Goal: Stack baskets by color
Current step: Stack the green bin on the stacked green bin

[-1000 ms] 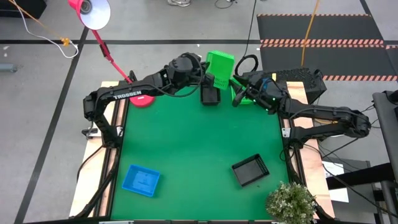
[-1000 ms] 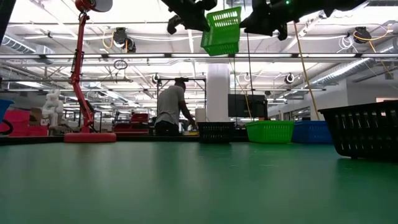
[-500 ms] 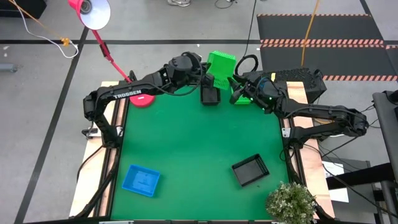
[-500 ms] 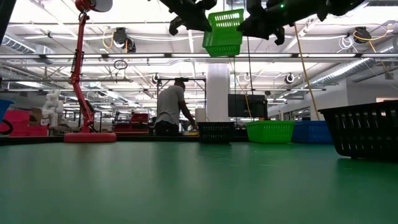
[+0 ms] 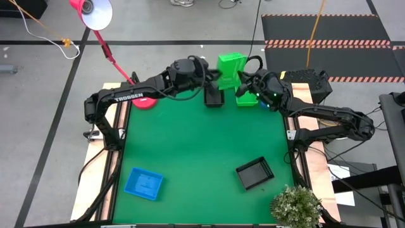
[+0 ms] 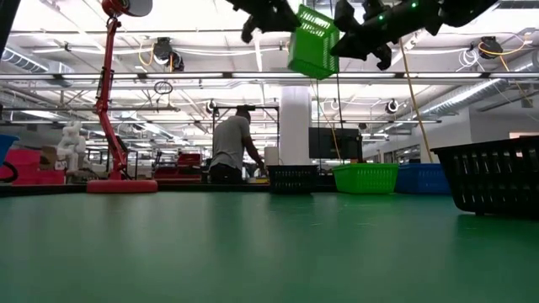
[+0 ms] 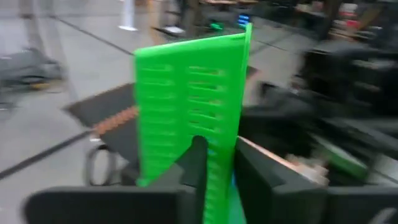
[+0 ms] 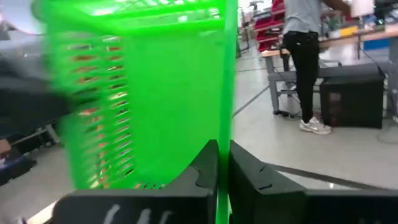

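Note:
A bright green basket (image 5: 230, 68) hangs high over the table's far edge, tipped on its side in the low view (image 6: 313, 42), between my two grippers. My left gripper (image 5: 214, 76) comes at it from the table's left and my right gripper (image 5: 243, 81) from the right; only the right one is shut on a wall of it. On the table at the far edge sit a black basket (image 5: 214, 97), another green basket (image 5: 248, 99) and a blue one (image 5: 262, 105) half hidden by my right arm. A blue basket (image 5: 143, 183) lies near left, a black basket (image 5: 254, 173) near right. My left gripper is opening to let go of one mesh wall of the green basket (image 7: 219, 180) between its two fingers, one on each side. The fingers reach in about level from the table's left. The basket is lifted clear and tilted. My right gripper pinches a thin wall edge (image 8: 224, 177) of the same basket between its two fingers. They come about level from the table's right, on the side opposite my left gripper. The basket stands on edge before them, clear of the table.
A pink lamp base (image 5: 144, 101) with its red stem stands at the far left. A potted plant (image 5: 296, 204) sits at the near right corner. A person (image 6: 232, 147) works in the room beyond the table. The green mat's middle (image 5: 196, 145) is bare.
My right gripper has moved in toward the held green basket and shut on its wall. The basket has shifted a little toward the table's right and tipped from nearly level to slanted, while my left gripper has turned with it.

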